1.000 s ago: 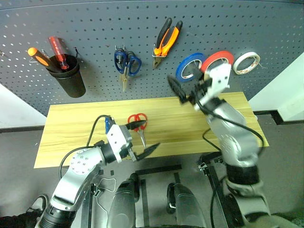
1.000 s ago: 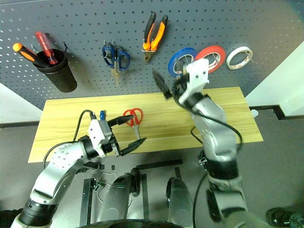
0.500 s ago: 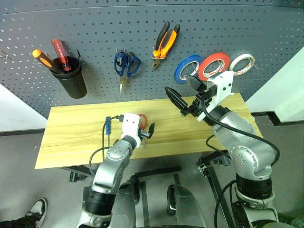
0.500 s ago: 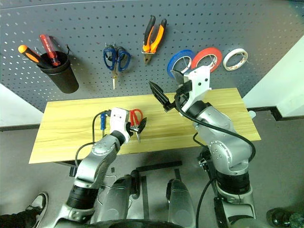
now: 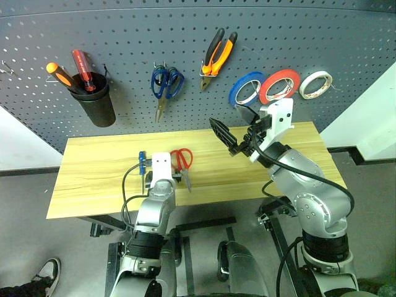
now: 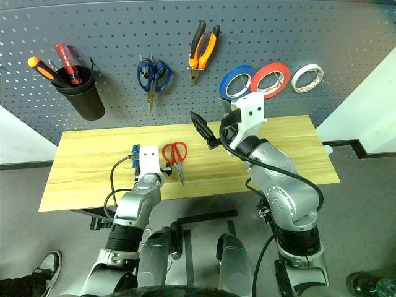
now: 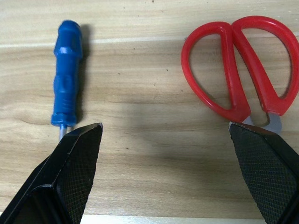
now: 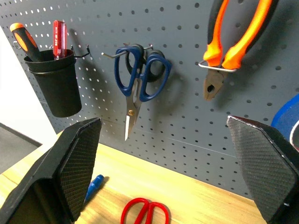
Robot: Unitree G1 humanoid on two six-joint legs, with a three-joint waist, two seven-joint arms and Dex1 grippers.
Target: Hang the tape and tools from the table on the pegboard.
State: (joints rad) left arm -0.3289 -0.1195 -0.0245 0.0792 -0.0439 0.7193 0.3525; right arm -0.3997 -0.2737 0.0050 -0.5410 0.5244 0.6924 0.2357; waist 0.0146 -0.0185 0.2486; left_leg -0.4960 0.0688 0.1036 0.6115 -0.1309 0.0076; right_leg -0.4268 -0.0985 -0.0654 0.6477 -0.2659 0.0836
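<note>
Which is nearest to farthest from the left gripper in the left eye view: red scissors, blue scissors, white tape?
1. Red scissors: on the table, just beside the left gripper.
2. Blue scissors: hanging on the pegboard above.
3. White tape: far right of the pegboard.

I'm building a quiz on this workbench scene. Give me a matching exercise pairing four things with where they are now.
Things:
1. red-handled scissors
2. pliers
3. red tape
4. screwdrivers

Places:
A. in the black cup
B. hanging on the pegboard between the blue roll and the white roll
C. lying on the table
D. hanging on the pegboard right of the blue-handled scissors

Pairs: 1-C, 2-D, 3-B, 4-A
</note>
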